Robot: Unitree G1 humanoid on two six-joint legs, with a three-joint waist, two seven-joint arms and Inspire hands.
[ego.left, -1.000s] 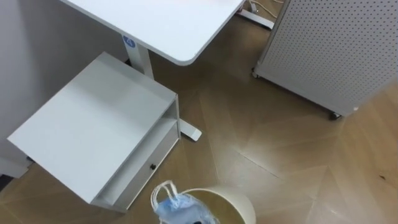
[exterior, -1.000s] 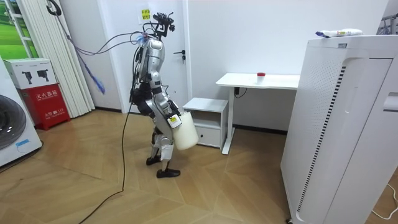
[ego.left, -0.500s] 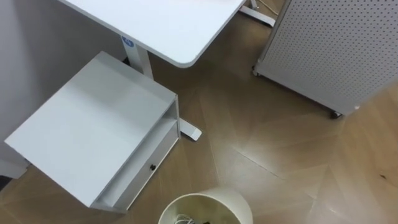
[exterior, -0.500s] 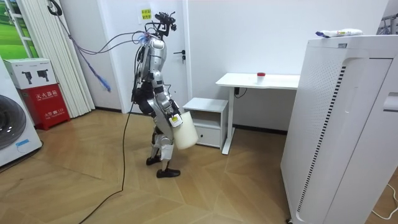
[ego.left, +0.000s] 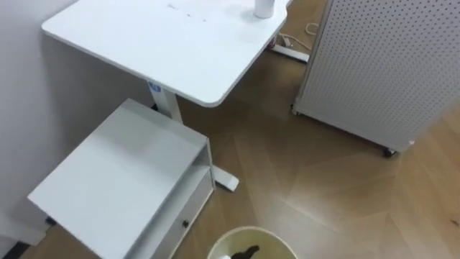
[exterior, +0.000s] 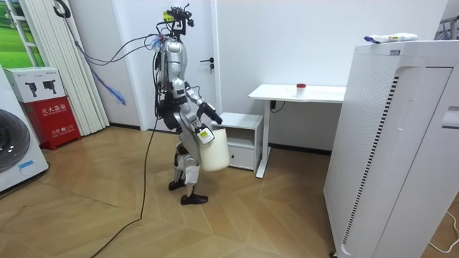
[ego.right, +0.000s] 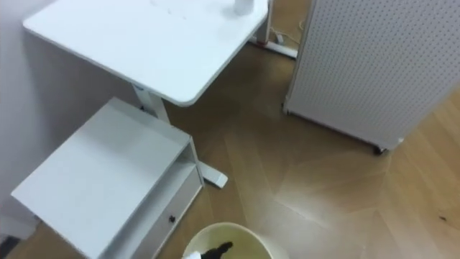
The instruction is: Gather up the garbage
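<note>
Fingers of right hand [exterior: 203, 135] sit against side of round cream plastic bin [ego.left: 251, 231]; we cannot tell their grip. Left hand [exterior: 216, 117] above bin rim, fingers unreadable too. Dark shape over bin opening is our own fingers. White rectangular bench [ego.left: 165, 43] and low white cabinet [ego.left: 122, 180] beyond fingers.

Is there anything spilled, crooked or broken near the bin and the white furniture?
Nothing stands out. The floor around the bin shows no spill, the desk and the low cabinet look straight and undamaged, and the small item on the desk stands upright.
</note>
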